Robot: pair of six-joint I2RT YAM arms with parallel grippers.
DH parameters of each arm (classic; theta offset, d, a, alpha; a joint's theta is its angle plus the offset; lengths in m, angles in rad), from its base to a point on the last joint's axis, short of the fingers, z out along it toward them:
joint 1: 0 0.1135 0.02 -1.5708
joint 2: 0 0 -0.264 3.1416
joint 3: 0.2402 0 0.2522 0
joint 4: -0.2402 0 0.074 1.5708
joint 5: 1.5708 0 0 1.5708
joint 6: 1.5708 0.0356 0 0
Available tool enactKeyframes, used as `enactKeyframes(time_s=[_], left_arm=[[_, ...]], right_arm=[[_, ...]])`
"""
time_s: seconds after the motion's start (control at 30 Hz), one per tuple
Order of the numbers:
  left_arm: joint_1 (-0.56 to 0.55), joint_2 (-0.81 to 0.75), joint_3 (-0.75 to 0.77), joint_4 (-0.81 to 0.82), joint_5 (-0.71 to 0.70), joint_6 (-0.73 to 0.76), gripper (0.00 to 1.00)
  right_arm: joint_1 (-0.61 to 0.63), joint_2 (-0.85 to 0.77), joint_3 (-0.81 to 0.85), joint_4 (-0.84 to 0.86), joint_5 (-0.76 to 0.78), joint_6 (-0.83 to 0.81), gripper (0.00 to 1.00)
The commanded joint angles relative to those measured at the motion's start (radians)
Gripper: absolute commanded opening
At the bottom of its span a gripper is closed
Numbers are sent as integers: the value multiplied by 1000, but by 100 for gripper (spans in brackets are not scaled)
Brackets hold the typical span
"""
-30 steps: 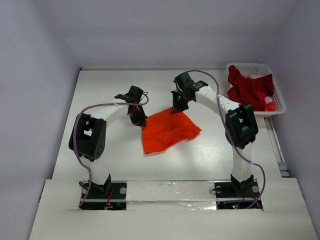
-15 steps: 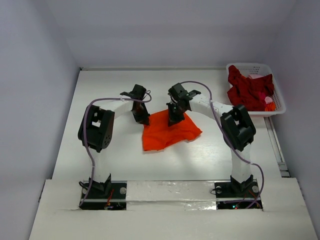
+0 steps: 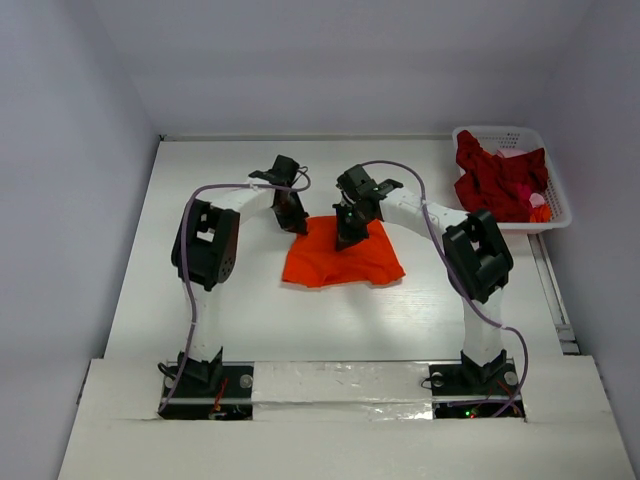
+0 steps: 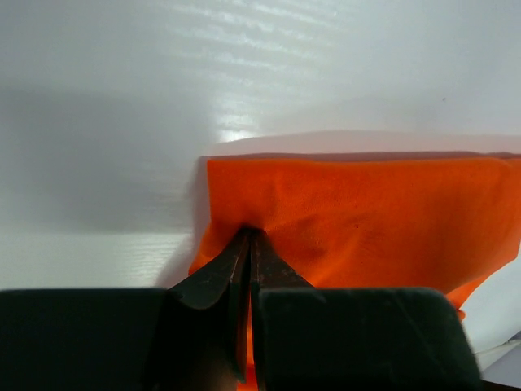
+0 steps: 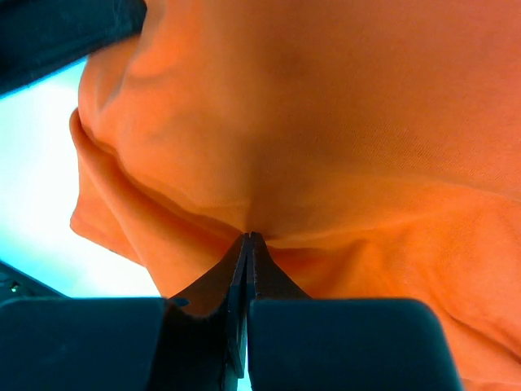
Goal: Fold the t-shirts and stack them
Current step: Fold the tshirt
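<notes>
The bright orange t-shirt (image 3: 345, 256) lies partly folded on the white table in the middle of the top view. My left gripper (image 3: 293, 221) is shut on its far left corner; the left wrist view shows the jaws (image 4: 250, 236) pinching orange cloth (image 4: 366, 212) near a straight edge. My right gripper (image 3: 345, 237) is shut on the shirt's upper middle; the right wrist view shows the jaws (image 5: 249, 236) closed on gathered orange cloth (image 5: 326, 122). Dark red t-shirts (image 3: 495, 178) lie heaped in the basket.
The white lattice basket (image 3: 556, 200) stands at the far right edge of the table (image 3: 220, 300), with a small orange-pink thing (image 3: 540, 212) at its near corner. Grey walls close in the table at the back and left.
My left gripper moved right and away, dragging the shirt's left corner along so the shirt now lies squarer. My right gripper came down from the far edge onto the shirt.
</notes>
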Motion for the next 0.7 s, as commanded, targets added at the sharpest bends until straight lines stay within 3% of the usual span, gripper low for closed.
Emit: enactKeyframes(time_s=[0.0,0.27,0.43,0.67], left_arm=[[30,45,36,-37,-45,26,0],[48,11,29,-58,-64,40,0],[58,-66,39,-84,-81,53,0],[58,-52,130,-127,-62,57,0]], right_arm=[[-1,-55,5,33,5,3,0],[-1,-62,51,-2,97,-8,0],[-12,-40,184,-62,158,-14,0],[-67,32,324,-113,168,-26,0]])
